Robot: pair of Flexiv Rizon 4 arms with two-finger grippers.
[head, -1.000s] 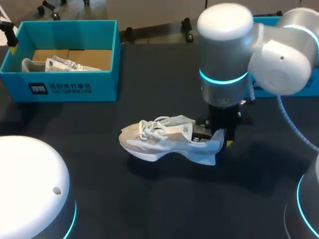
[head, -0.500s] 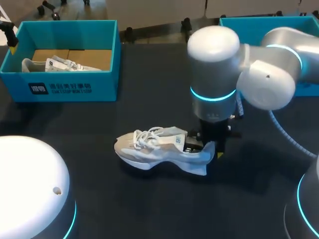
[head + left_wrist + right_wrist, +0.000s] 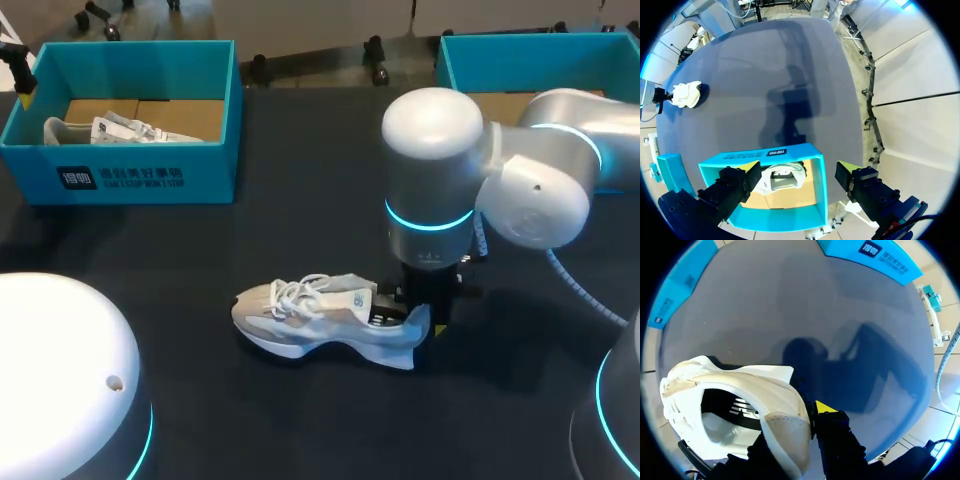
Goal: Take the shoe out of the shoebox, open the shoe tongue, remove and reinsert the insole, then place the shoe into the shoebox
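A white laced shoe rests on its sole on the dark table, toe pointing left. My right gripper comes straight down at its heel. In the right wrist view the gripper is shut on the shoe's heel collar, one yellow-tipped finger outside it and the insole showing inside. The blue shoebox stands at the back left with a second white shoe in it. My left gripper hangs open high above that shoebox, holding nothing.
A second blue box stands at the back right, behind my right arm. Bare dark tabletop lies between the shoebox and the shoe. My left arm's white base fills the front left corner.
My right arm has carried the shoe a little left and toward the table's front, setting it lower. The left gripper has stayed put.
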